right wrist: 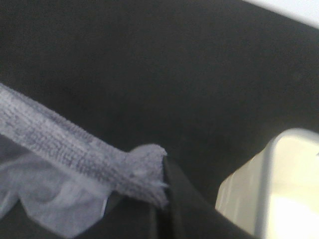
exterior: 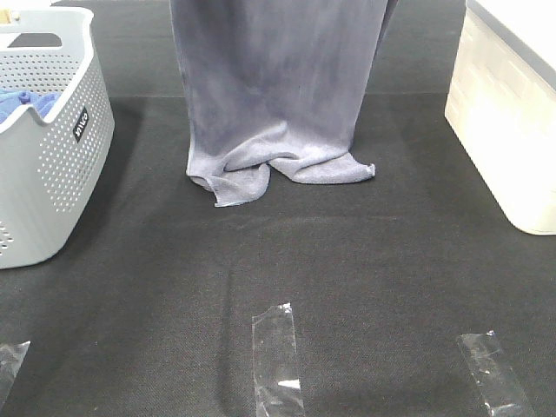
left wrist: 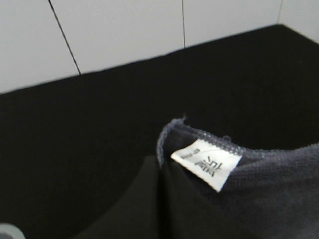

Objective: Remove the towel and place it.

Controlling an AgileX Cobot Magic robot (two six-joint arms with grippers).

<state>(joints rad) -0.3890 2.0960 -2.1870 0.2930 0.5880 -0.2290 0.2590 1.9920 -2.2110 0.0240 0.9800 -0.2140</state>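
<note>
The grey-lavender towel (exterior: 278, 87) hangs down from above the exterior view's top edge, spread wide. Its lower end lies crumpled on the black table (exterior: 347, 261) near the middle. Neither gripper shows in the exterior view. In the left wrist view, my left gripper (left wrist: 162, 172) is shut on a hemmed corner of the towel (left wrist: 279, 174) beside a white care label (left wrist: 207, 163). In the right wrist view, my right gripper (right wrist: 162, 196) is shut on another hemmed corner of the towel (right wrist: 75, 149), with the edge stretched taut away from it.
A grey perforated basket (exterior: 52, 165) stands at the left edge with a royal-blue cloth (exterior: 22, 104) inside. A white bin (exterior: 512, 113) stands at the right, also showing as the white bin (right wrist: 279, 189) in the right wrist view. Clear tape strips (exterior: 278, 356) lie near the front.
</note>
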